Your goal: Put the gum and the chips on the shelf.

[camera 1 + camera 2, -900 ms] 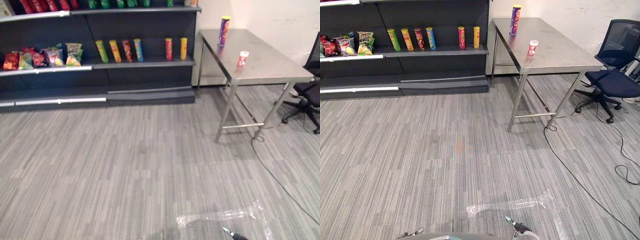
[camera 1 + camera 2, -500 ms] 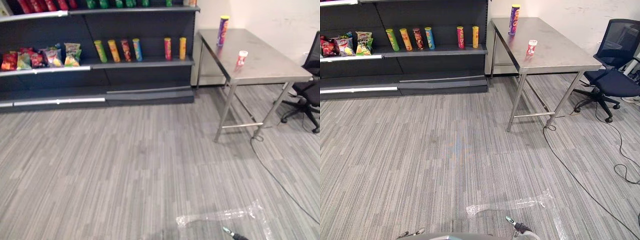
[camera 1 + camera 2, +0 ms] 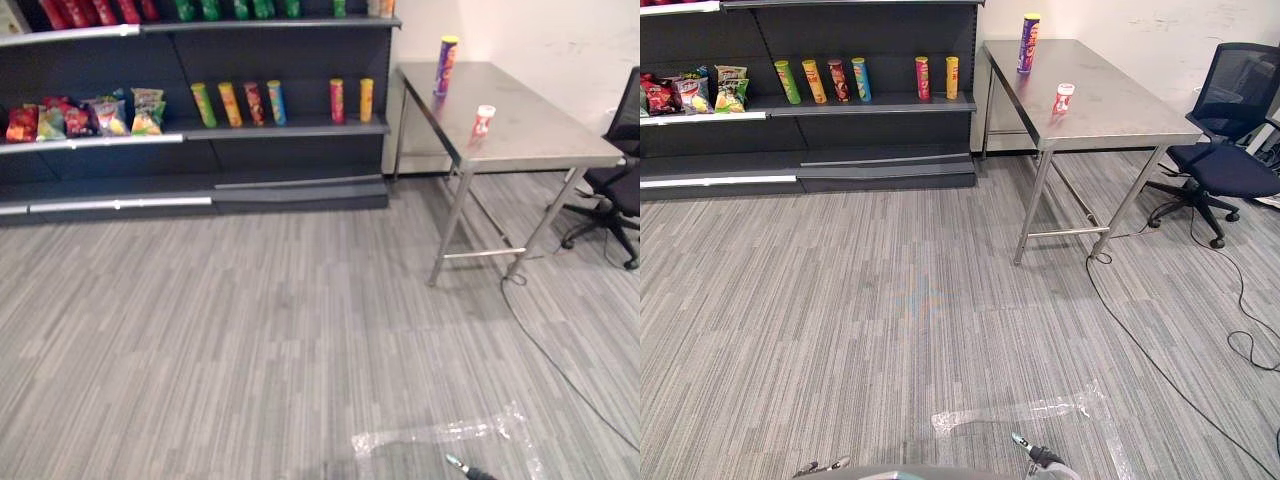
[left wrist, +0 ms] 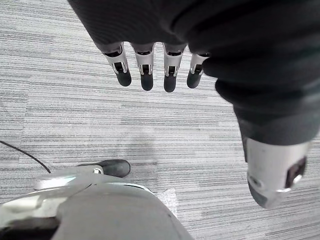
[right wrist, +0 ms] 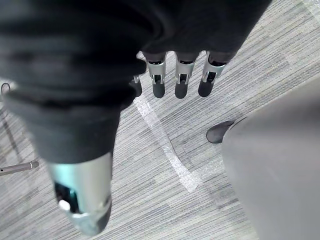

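Room: grey striped carpet floor [image 3: 890, 330], a dark shelf [image 3: 890, 102] along the far wall, a steel table [image 3: 1120, 105] just to its right, and a dark office chair [image 3: 1230, 150] past the table's right end. The chips can [image 3: 1028, 43], tall and purple, stands upright near the table's far edge, toward the far-left corner. The gum [image 3: 1064, 98], a small red-and-white tub, is also upright, closer in from the can, toward the table's left edge, apart from the can. Neither is on the shelf yet. The middle shelf board carries a row of upright chip cans [image 3: 860, 78], with snack bags [image 3: 700, 92] on the board to their left. A clear tape strip [image 3: 1030, 410] lies on the carpet in the near foreground. The left hand [image 4: 145, 70] hangs over bare carpet, fingers straight, thumb apart, holding nothing. The right hand [image 5: 180, 82] is the same: fingers straight, empty, over the carpet. Both hands are well apart from the table.
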Tool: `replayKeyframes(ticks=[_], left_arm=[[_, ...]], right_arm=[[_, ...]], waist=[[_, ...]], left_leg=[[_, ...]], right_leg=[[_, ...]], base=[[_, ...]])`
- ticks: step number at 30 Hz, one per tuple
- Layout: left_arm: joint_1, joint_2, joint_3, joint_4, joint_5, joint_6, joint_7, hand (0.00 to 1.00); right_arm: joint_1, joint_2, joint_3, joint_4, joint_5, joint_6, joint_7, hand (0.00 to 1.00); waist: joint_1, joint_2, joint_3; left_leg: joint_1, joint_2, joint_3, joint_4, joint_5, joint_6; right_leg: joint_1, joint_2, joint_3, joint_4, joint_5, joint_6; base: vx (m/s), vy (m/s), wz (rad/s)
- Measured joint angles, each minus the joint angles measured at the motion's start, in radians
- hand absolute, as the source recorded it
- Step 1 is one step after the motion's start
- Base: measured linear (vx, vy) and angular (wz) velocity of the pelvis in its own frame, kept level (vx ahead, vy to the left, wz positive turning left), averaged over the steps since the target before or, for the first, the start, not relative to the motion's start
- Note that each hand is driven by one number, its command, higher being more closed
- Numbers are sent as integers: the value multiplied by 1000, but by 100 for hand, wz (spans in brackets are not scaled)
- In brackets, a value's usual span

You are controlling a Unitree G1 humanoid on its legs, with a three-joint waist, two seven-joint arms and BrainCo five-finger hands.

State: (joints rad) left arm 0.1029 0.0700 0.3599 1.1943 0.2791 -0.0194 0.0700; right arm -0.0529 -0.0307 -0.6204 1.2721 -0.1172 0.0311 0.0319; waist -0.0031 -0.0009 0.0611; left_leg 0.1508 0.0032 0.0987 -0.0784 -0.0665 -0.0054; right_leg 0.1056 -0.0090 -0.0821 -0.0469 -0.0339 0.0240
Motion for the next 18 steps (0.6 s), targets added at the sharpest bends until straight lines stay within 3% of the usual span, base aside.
replayKeyframes(ticks=[18], left_arm=[[0,2,-11,0,-1,-3,0,0]], right_arm=[[1,0,1,0,1,0,0,0]], waist=[[0,0,0]], left_leg=[[0,-2,-5,0,1,2]], right_leg=[[3,-2,-7,0,0,0]], base=[[0,0,0]])
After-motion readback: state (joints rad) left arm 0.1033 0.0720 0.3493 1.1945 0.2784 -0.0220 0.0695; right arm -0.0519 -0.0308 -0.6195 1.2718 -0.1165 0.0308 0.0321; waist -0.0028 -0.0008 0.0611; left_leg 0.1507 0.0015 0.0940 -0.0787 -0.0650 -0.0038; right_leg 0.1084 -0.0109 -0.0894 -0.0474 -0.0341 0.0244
